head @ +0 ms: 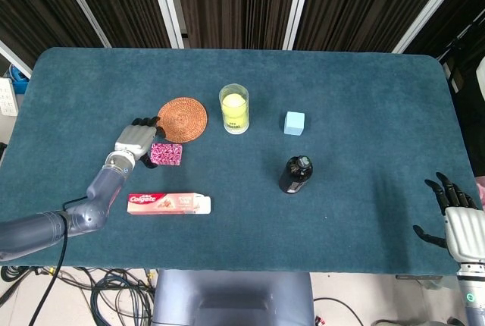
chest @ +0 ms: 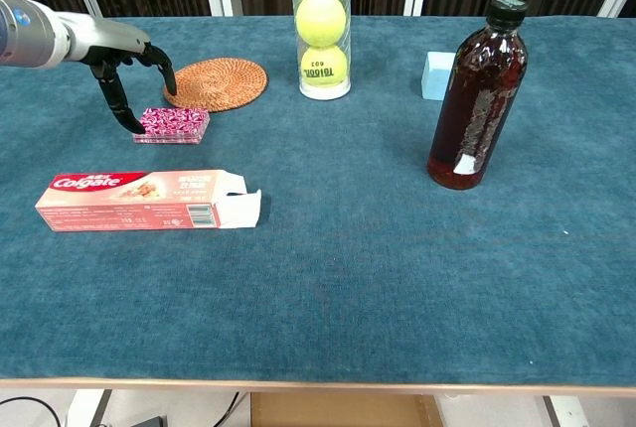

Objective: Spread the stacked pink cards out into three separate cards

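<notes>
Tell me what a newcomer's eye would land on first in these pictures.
First, the left hand with its fingers arched over the left end of the stacked pink cards, just in front of the woven coaster. Next, the clear tube of tennis balls at the back and the tall dark bottle to the right.
</notes>
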You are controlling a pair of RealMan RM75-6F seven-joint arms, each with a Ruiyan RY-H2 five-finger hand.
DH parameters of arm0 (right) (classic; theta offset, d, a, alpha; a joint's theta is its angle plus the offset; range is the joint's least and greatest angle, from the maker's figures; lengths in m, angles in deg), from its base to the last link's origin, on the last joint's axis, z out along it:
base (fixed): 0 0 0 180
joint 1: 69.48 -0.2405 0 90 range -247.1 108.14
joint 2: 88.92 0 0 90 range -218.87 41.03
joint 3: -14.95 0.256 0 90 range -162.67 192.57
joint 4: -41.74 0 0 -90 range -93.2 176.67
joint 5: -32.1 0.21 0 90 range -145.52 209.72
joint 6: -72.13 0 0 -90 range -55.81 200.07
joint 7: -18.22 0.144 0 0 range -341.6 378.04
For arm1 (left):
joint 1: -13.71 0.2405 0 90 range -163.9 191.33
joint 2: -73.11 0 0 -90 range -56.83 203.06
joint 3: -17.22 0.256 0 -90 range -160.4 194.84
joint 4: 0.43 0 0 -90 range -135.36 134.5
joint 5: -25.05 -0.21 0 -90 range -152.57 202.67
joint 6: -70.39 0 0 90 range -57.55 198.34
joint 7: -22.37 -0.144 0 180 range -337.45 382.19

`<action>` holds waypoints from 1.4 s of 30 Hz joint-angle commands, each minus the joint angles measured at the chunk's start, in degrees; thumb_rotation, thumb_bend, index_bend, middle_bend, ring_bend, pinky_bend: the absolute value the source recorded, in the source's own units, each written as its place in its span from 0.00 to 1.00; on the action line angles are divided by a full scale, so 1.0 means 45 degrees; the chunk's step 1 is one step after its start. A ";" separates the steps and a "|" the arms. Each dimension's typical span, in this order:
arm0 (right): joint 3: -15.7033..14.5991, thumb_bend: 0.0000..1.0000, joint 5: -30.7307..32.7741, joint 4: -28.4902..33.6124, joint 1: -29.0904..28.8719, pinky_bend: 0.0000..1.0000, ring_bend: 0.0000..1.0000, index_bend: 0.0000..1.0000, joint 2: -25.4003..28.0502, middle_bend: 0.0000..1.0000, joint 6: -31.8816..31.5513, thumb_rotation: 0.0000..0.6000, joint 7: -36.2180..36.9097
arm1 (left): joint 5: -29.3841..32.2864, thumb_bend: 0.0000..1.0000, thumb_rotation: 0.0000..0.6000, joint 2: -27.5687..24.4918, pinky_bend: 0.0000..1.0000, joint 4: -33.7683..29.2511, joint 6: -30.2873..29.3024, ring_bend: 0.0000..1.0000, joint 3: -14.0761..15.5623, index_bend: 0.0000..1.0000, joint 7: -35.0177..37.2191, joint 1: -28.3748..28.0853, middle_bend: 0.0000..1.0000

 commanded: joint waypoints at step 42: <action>0.0038 0.11 0.0049 -0.0079 0.0025 0.24 0.13 0.16 0.0061 0.06 -0.0017 1.00 0.0266 | 0.0815 0.18 1.00 0.1138 0.00 0.0872 -0.0388 0.00 0.0363 0.43 -0.0558 -0.0681 0.09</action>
